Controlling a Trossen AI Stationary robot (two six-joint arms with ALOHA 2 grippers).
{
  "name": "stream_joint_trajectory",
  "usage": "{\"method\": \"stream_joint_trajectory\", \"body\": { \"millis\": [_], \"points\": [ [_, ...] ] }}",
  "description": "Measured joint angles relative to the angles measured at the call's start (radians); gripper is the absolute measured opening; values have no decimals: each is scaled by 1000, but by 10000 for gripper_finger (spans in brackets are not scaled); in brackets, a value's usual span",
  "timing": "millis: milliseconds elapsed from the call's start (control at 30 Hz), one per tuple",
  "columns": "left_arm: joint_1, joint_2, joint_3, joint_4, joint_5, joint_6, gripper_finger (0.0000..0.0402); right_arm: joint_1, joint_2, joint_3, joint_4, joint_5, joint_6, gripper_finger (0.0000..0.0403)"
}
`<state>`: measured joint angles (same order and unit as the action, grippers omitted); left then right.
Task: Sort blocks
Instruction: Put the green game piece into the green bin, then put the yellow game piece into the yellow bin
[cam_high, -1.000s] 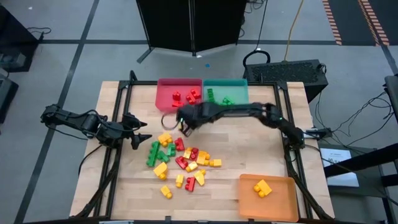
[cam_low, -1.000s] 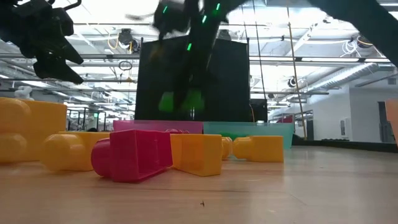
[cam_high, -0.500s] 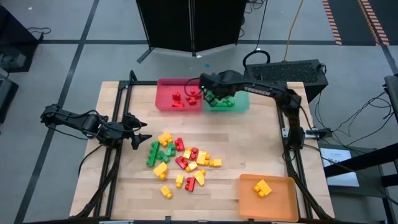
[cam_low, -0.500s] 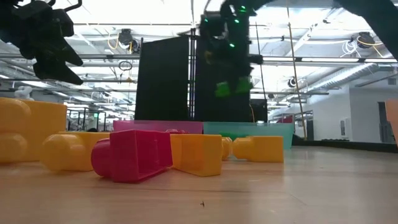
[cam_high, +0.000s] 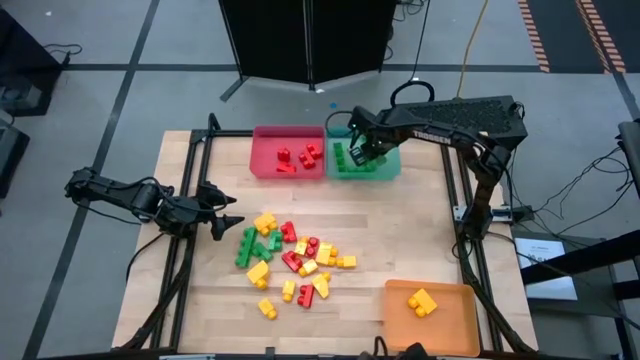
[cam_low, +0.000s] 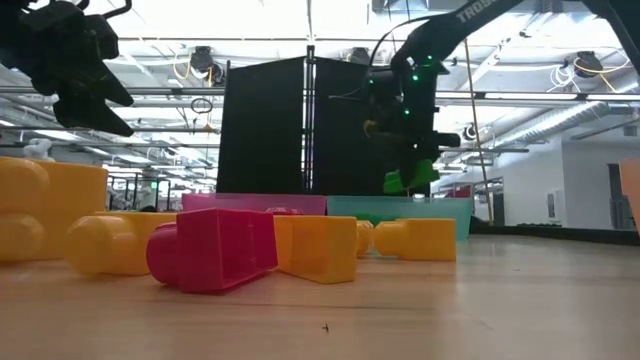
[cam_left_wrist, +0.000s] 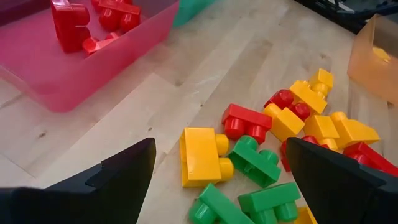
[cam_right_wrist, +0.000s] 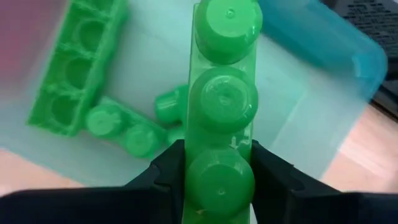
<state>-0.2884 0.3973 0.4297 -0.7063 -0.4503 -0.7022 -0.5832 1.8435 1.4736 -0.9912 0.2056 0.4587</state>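
Red, green and yellow blocks (cam_high: 290, 255) lie in a loose pile on the table's middle, also seen close in the left wrist view, blocks (cam_left_wrist: 261, 155). My right gripper (cam_high: 362, 150) hangs over the teal tray (cam_high: 385, 165), shut on a long green block (cam_right_wrist: 222, 112) with three studs; the low view shows the green block (cam_low: 410, 178) above the tray's wall. Other green blocks (cam_right_wrist: 81, 81) lie in that tray, red ones (cam_high: 298, 157) in the red tray (cam_high: 262, 150). My left gripper (cam_high: 222, 222) is open, above the table left of the pile. My right gripper pinches the long green block at its near end (cam_right_wrist: 221, 180), one finger (cam_right_wrist: 163, 171) on each long side, so the block lies across the fingers. It comes from above. The block is lifted clear over the teal tray.
The orange tray (cam_high: 458, 325) at the table's near right corner holds a yellow block (cam_high: 421, 301). A dark metal frame (cam_high: 205, 150) runs along the table's edges. A black cabinet (cam_high: 310, 40) stands beyond the far edge. Bare wood lies between the pile and the far trays.
My right gripper, holding the green block, has swung from above the pile's far side toward the far edge, past the red tray, to a place over the teal tray. The left arm has kept still.
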Motion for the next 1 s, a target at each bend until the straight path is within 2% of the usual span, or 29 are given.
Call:
{"method": "stream_joint_trajectory", "body": {
  "millis": [167, 267, 333, 433, 533, 633, 833, 1000],
  "points": [
    [0, 0, 0, 0, 0, -7, 361, 0, 0, 11, 16, -2, 31, 263],
    [0, 0, 0, 0, 0, -26, 361, 0, 0, 24, 4, 0, 40, 305],
    [0, 0, 0, 0, 0, -27, 361, 3, 0, 49, -19, -31, 46, 312],
    [0, 0, 0, 0, 0, -26, 361, 32, -25, 102, -18, -145, 15, 307],
    [0, 0, 0, 0, 0, -26, 361, 119, -70, 154, 32, -272, -42, 296],
    [0, 0, 0, 0, 0, -26, 361, 241, -106, 166, 88, -341, -98, 290],
    [0, 2, 0, 0, 0, -25, 361, 516, -108, 141, 86, -324, -121, 290],
    [0, 2, 0, -3, 0, -21, 361, 683, -105, 7, 126, -237, -66, 290]
  ]
}}
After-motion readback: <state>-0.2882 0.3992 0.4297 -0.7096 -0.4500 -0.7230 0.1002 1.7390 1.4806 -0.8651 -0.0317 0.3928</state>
